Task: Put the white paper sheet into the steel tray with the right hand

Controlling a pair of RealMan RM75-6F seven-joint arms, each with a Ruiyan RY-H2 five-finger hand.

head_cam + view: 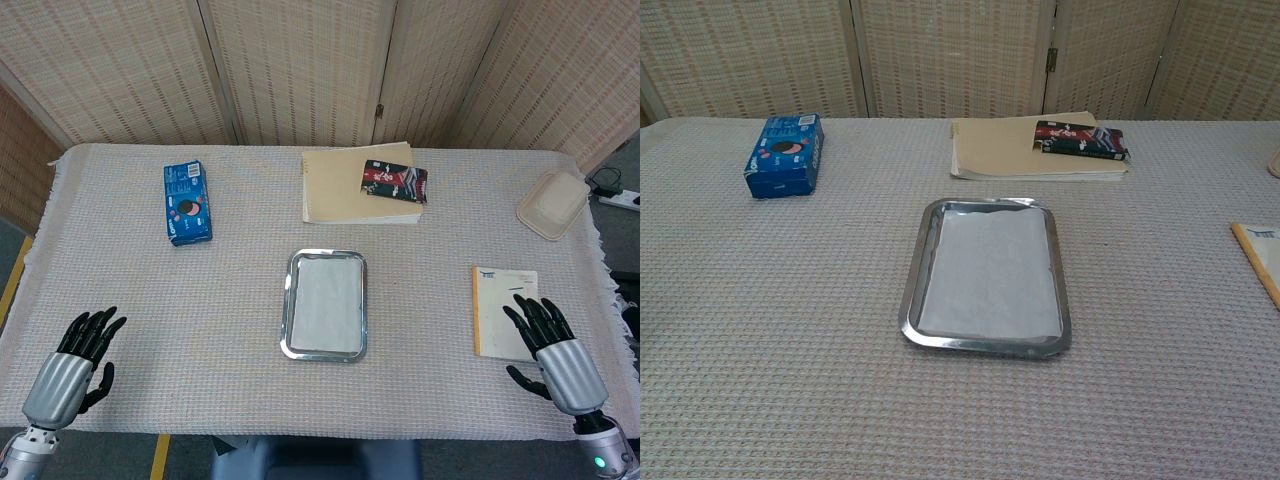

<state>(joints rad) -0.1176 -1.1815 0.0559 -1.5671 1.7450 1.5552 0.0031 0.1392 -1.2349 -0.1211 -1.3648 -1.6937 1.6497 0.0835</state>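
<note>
Woven folding screen [300, 60] behind a table [120, 300] under a pale textured cloth.

White paper sheet [327, 302] flat inside steel tray [291, 312] mid-bench, right robot hand [556, 356] spread near yellow notebook [507, 312], left robot hand [70, 369] spread near-left

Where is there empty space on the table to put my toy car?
Bare cloth lies between the blue cookie box and the steel tray, and between the tray and the yellow notebook. It is crowded at the back, where the manila folder carries a dark packet.
</note>
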